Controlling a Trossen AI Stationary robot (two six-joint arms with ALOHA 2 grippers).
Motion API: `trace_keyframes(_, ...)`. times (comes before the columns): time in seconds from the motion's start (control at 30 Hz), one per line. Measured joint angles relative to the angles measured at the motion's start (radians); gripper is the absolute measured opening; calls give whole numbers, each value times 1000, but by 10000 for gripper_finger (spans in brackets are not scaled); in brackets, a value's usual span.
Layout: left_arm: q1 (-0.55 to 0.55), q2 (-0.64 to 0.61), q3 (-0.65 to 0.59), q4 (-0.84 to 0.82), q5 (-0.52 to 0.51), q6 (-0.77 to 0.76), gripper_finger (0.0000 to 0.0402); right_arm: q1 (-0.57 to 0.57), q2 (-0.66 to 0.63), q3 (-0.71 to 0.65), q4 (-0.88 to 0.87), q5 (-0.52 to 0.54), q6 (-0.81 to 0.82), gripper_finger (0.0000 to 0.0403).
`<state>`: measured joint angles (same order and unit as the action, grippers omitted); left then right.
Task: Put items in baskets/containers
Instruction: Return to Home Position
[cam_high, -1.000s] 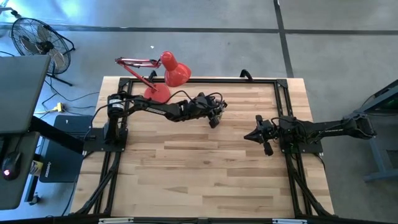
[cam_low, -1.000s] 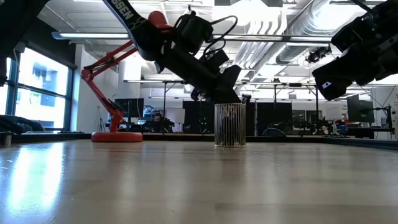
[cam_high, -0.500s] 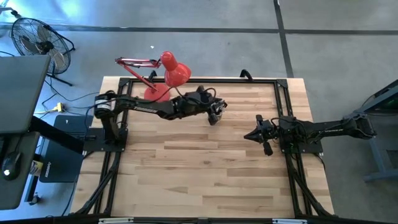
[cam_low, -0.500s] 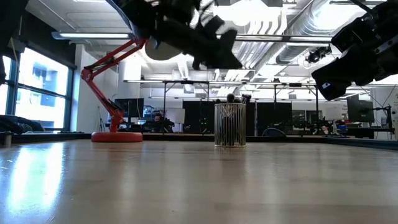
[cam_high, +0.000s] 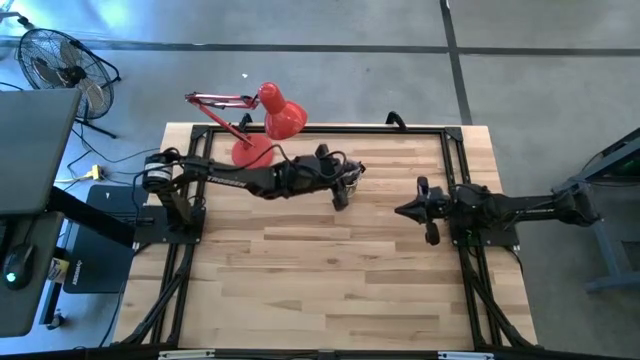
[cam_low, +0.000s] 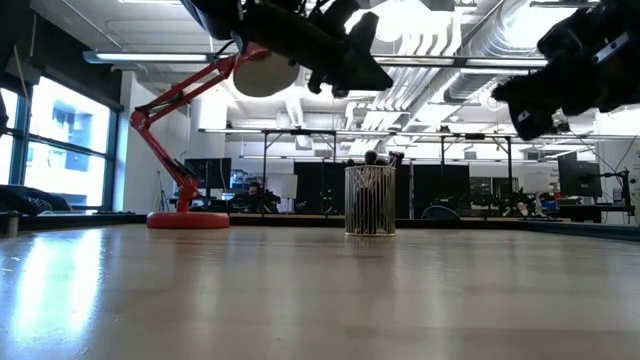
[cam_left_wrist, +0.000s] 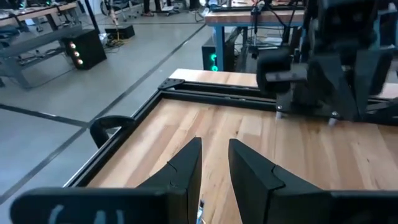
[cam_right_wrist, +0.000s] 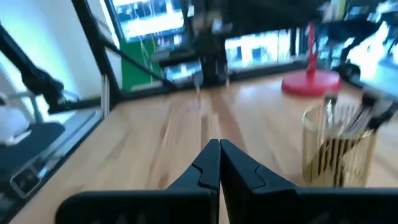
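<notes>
A small clear cup (cam_low: 370, 200) with gold ribs stands on the table's far half, also seen in the right wrist view (cam_right_wrist: 339, 149). Several dark brushes (cam_low: 372, 157) stand in it, tufted tips above the rim (cam_right_wrist: 348, 118). My left gripper (cam_low: 383, 82) hangs well above the cup and a little to its left, pointing nearly level. Its fingers (cam_left_wrist: 214, 165) are a narrow gap apart with nothing between them. From above, this gripper (cam_high: 342, 195) covers the cup. My right gripper (cam_high: 400, 212) is rising a little at the table's right, shut and empty (cam_right_wrist: 219, 152).
A red desk lamp (cam_high: 265, 125) stands at the far left, its round base (cam_low: 188, 220) on the table. Black frame rails (cam_high: 320, 130) run along the table's edges. Bare wood (cam_high: 320, 270) fills the near half. A fan (cam_high: 55, 60) stands on the floor beyond the left edge.
My left gripper has risen from the cup's rim to well above it. Its finger gap looks the same. The cup and brushes have stayed in place.
</notes>
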<state>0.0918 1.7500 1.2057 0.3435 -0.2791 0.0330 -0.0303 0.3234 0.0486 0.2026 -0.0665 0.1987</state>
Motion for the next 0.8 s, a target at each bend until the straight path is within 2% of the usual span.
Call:
trace_keyframes(0.37, -3, 0, 0, -2, -3, -12, 79, -1, -323, 1, -209, 75, -66, 0)
trace_keyframes(0.57, -3, 0, 0, 5, -3, -14, 79, 0, -312, 3, -295, 45, -37, 0)
trace_keyframes(0.8, -3, 0, 0, -2, -3, -13, 79, 0, -310, 4, -294, 12, -31, 0)
